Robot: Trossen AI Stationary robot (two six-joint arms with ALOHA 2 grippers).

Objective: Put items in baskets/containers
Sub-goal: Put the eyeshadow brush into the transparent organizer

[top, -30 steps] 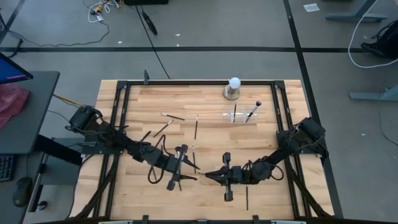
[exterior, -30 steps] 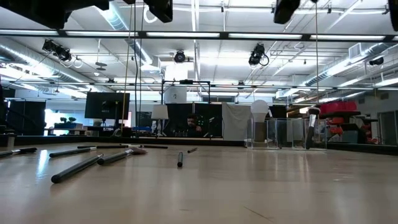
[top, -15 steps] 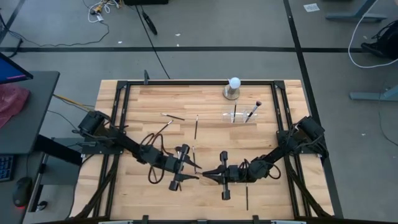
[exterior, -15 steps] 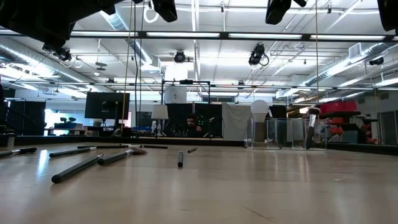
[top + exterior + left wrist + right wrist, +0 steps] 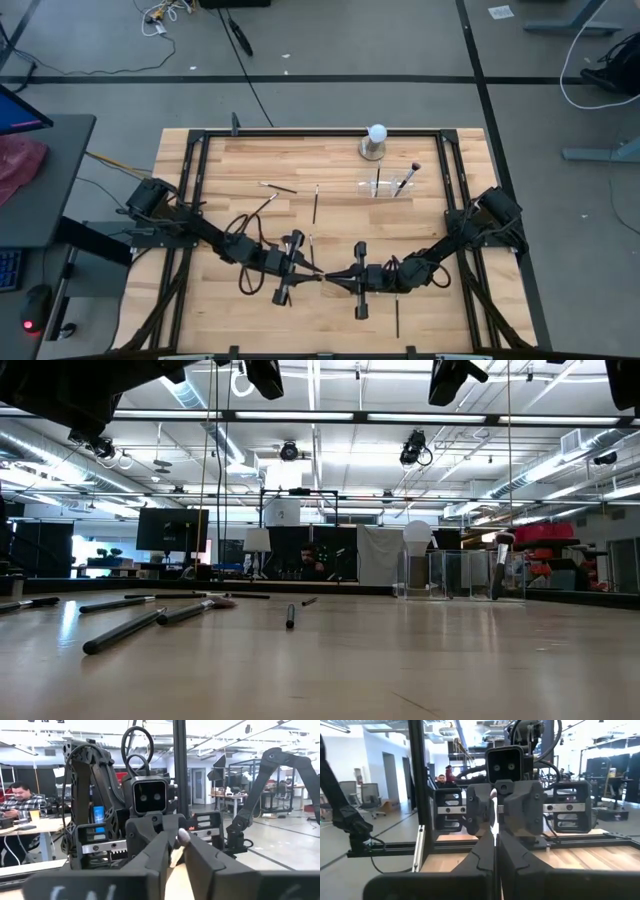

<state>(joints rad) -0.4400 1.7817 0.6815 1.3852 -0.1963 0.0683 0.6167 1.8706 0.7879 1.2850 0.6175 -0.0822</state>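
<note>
Here, towards the near side of the tabletop [image 5: 460, 310], the left pincer [image 5: 308, 274] and the right pincer [image 5: 333, 279] meet tip to tip. The right one looks clamped, and the left one is still closing, on opposite ends of the same thin makeup brush [image 5: 320, 277], which lies straight between them. Farther back, well apart from both, the clear tray [image 5: 388, 187] stands with two brushes [image 5: 407, 180] leaning in it.
</note>
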